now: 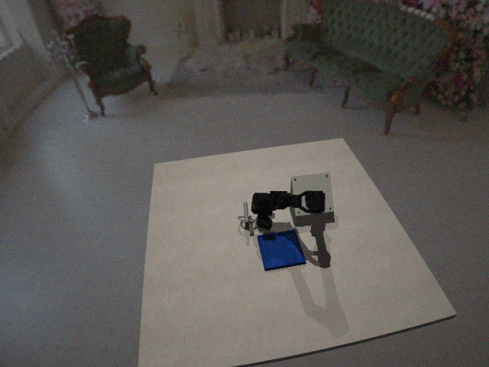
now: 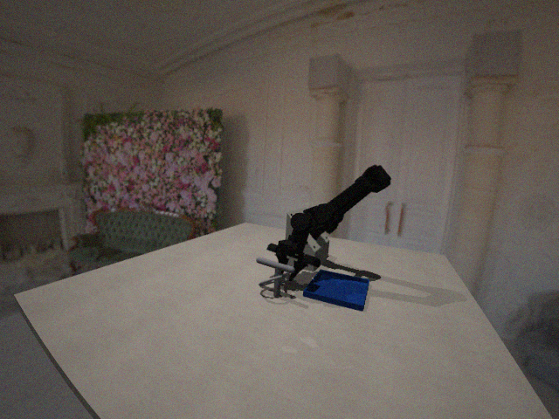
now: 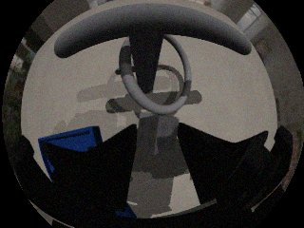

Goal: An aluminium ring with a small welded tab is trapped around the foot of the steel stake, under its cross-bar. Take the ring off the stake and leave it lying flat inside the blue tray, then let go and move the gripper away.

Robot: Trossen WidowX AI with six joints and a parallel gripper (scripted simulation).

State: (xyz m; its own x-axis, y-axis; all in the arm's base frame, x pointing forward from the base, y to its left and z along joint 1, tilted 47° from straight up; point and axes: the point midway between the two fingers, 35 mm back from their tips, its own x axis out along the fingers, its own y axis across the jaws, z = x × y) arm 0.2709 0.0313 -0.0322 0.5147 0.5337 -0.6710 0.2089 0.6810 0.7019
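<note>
Across the pale counter (image 1: 197, 276) (image 2: 225, 352) (image 3: 228, 104), our fingers (image 1: 265, 222) (image 2: 293, 271) grip the ring (image 1: 240, 217) (image 2: 268, 282) (image 3: 188, 76) by its tab, upper middle of the wrist view around the stake (image 1: 247, 224) (image 2: 277, 284) (image 3: 144, 52); extraction is in hand, and we judge it needs tilting past the cross-bar (image 1: 245, 209) (image 2: 274, 264) (image 3: 152, 20).

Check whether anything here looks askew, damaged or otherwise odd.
Only the ring sits askew: tilted above the table around the stake's post, under the cross-bar, its tab side held by the gripper. No damage shows.
</note>
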